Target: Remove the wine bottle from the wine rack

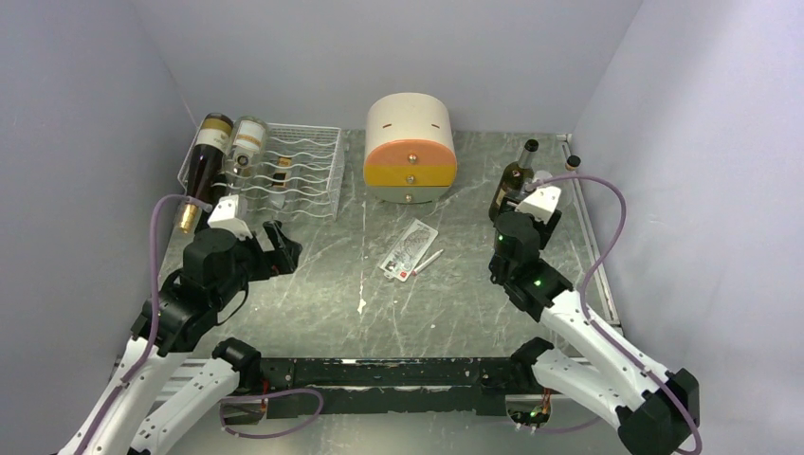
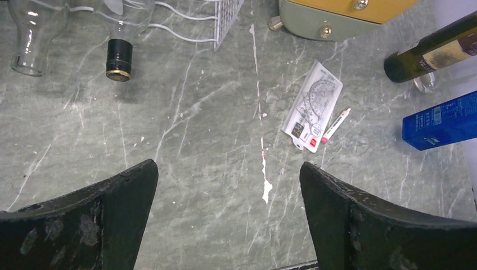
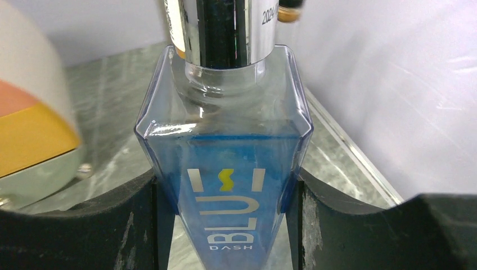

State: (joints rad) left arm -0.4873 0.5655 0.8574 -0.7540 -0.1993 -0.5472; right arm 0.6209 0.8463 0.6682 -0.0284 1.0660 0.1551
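The white wire wine rack [image 1: 301, 171] stands at the back left. A dark wine bottle [image 1: 203, 169] with a gold foil neck lies tilted at its left side, beside a clear bottle [image 1: 245, 150]. A black-capped bottle neck [image 2: 119, 59] and a clear neck [image 2: 27, 39] stick out of the rack [image 2: 225, 22] in the left wrist view. My left gripper [image 1: 284, 246] is open and empty over bare table [image 2: 228, 166], in front of the rack. My right gripper [image 3: 226, 174] at the back right [image 1: 517, 210] is shut on a blue square bottle [image 3: 225, 140].
A round cream-and-orange drawer cabinet [image 1: 410, 147] stands at the back middle. A card [image 1: 408, 249] and a pen [image 1: 427, 262] lie mid-table. A dark bottle [image 1: 512, 175] stands just beyond my right gripper, near the right wall.
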